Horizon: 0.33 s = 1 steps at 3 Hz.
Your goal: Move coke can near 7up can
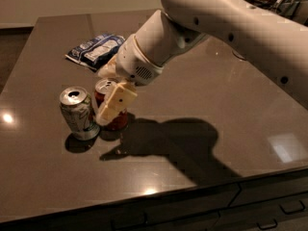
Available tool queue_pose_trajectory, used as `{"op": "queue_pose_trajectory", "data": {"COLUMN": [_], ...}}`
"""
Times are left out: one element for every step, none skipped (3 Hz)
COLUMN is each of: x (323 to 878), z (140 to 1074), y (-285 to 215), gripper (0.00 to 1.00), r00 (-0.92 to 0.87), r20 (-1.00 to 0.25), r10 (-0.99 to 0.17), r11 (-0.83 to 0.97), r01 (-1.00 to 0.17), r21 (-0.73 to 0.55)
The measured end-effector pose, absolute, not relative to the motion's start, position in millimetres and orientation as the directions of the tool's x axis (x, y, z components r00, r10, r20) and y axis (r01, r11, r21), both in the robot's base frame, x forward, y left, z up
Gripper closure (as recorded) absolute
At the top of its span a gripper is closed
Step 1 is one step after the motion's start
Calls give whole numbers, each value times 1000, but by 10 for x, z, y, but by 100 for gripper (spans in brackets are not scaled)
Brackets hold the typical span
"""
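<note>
The red coke can (117, 121) stands upright on the dark table (202, 95), close to the right of the 7up can (79, 113), a white and green can with an open silver top. The two cans are a small gap apart. My gripper (111, 91) comes down from the upper right and is open around the coke can. One cream finger (115, 104) lies across its front and the other is behind it. The can's silver top (104, 85) shows between them.
A blue and white snack bag (95, 49) lies flat on the table behind the cans. My white arm (226, 23) crosses above the table's right half and casts a shadow right of the cans. The table's front edge runs along the bottom, with drawers below.
</note>
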State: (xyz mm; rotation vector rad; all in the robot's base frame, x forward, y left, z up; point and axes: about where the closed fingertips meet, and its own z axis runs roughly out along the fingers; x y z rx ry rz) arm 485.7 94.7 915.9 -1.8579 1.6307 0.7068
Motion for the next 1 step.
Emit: {"op": "queue_pose_trajectory", "data": {"x": [4855], "z": [9160], "y": [949], "gripper": [0], "r00": [120], "r20": [-708], "r10": [-696], "r11": [-101], "r01": [-992], "r21": [-69]}}
